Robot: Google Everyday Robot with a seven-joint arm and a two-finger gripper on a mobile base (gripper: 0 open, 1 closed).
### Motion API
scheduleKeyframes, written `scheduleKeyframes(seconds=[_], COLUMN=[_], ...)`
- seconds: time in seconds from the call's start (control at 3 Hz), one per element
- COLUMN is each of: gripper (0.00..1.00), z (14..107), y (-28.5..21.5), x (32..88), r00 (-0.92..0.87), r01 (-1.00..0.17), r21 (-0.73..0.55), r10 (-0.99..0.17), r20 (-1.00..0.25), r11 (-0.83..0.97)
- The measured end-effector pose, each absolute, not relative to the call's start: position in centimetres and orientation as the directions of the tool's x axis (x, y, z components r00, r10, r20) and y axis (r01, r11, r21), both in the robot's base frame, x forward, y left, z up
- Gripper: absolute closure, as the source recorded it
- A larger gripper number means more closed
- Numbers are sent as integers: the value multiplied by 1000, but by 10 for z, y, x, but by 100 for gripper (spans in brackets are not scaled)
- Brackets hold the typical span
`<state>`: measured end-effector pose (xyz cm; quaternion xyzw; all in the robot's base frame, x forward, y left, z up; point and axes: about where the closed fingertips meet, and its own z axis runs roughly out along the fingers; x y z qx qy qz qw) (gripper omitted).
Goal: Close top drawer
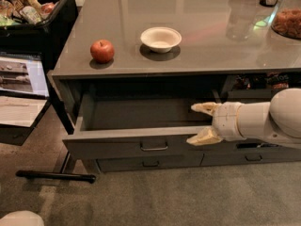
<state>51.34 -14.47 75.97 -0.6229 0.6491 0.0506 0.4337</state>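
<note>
The top drawer point(117, 147) is a wide dark-grey drawer under the counter. It is pulled out, and its empty grey tray point(141, 114) shows. Its small metal pull handle point(154, 148) sits at the centre of the flat front. My gripper point(197, 124) reaches in from the right on a white arm point(268, 119). It is open at the right part of the drawer's front edge. One fingertip point(202, 108) is over the tray and the other point(200, 138) is in front of the drawer front. It holds nothing.
On the grey counter point(211, 55) stand a red apple point(102, 51), a white bowl point(161, 38) and a snack jar point(288, 22). Shallower drawers point(150, 164) sit below. A black bin of snacks point(28, 13), papers point(21, 79) and a black floor bar point(56, 175) are at the left.
</note>
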Motion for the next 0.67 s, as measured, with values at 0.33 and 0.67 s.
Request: scheduleKeyframes(seconds=[0.33, 0.67], gripper=[0, 0], z=[749, 721], y=[-147, -152], x=[514, 526], r00=[124, 100], r01=[-849, -847], r21=[-478, -479], r10=[-794, -816], r20=[-595, -570], r11=[226, 231])
